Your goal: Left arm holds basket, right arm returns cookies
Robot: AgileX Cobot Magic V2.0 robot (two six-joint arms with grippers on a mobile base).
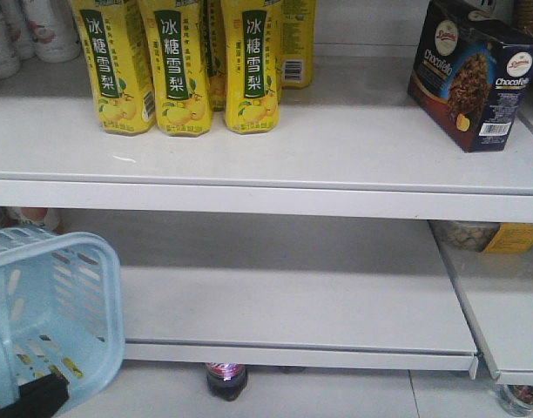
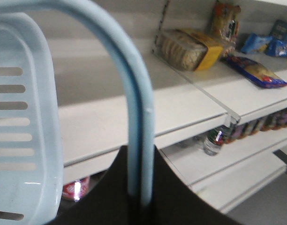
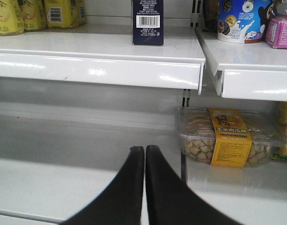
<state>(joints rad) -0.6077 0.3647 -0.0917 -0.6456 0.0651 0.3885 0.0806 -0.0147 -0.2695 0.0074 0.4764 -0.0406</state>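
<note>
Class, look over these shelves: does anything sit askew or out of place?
The cookies stand alone on the upper shelf, set square to its edge, like the squarely fronted yellow cartons. Nothing looks spilled.

upper shelf (image 1: 336,148) | yellow cartons (image 1: 175,65) left | cookies (image 1: 471,74) right

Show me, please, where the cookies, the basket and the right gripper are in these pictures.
cookies (image 1: 472,74): front view, on the carton's front face.
basket (image 1: 62,313): front view, on its slotted side wall.
right gripper (image 3: 144,149): right wrist view, between the closed fingertips.
</note>
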